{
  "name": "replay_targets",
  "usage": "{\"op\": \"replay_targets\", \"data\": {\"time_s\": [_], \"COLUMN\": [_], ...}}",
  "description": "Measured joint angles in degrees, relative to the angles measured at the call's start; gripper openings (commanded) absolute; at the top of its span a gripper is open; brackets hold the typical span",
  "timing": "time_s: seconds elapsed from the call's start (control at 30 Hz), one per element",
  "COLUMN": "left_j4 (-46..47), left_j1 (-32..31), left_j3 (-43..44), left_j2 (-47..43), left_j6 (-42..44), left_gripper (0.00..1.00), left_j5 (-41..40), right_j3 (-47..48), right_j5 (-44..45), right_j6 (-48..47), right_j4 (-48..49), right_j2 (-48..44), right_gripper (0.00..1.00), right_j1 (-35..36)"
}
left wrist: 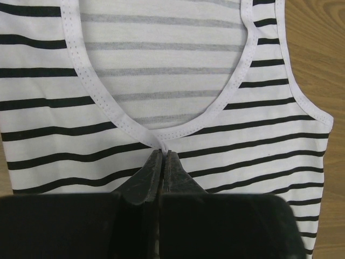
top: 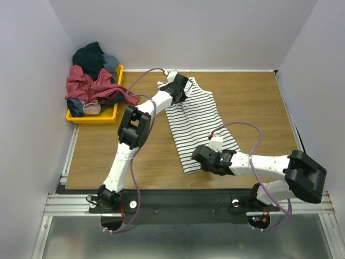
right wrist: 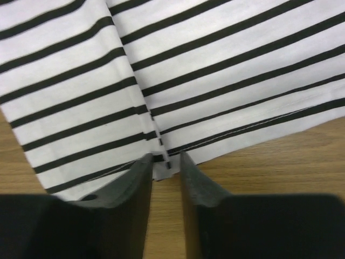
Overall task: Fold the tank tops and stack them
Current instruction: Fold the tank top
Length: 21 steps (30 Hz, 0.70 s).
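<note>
A white tank top with thin dark stripes (top: 200, 121) lies lengthwise on the wooden table, neck at the far end and hem near me. My left gripper (top: 180, 87) is at the neck end. In the left wrist view the left gripper (left wrist: 163, 152) is shut on the white neckline trim of the tank top (left wrist: 54, 113) at the bottom of the scoop. My right gripper (top: 201, 156) is at the hem. In the right wrist view the right gripper (right wrist: 166, 159) stands slightly open, a folded corner of the tank top's hem (right wrist: 215, 65) just at its tips.
A yellow plastic tray (top: 94, 120) at the far left holds a pile of other clothes (top: 91, 81) in red, dark blue and grey. Bare wooden table (top: 253, 108) lies to the right of the tank top. White walls close in on three sides.
</note>
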Motion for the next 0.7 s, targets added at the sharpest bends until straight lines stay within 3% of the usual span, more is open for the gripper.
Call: {"op": "replay_targets", "data": {"time_s": [0.07,0.1,0.2,0.47,0.53,0.7], "left_j4": [0.61,1.07,2.69,5.68,6.75,8.81], "left_j1": [0.00,0.00,0.00,1.01,1.95,6.71], "left_j3": [-0.46,-0.68,-0.74,-5.97,-7.98,-18.49], "left_j2": [0.00,0.00,0.00,-7.85,-11.58,-22.29], "left_j6": [0.15,0.42,1.07,1.57,0.17,-4.74], "left_gripper": [0.28,0.41,0.54,0.53,0.43,0.42], "left_j5": [0.92,1.55,2.93,5.90,5.75,3.50], "right_j3": [-0.39,-0.48,-0.46,7.06,10.54,14.19], "right_j5": [0.28,0.46,1.05,2.89,2.38,-1.75], "right_j6": [0.35,0.52,0.85,-1.97,-4.04,-8.83], "right_j4": [-0.92,-1.18,-2.95,-8.44,-8.02,-2.95], "right_j2": [-0.02,-0.09,-0.85,-4.92,-3.13,6.47], "right_gripper": [0.54,0.58,0.65,0.56,0.54,0.54], "right_j1": [0.00,0.00,0.00,0.00,0.00,0.15]}}
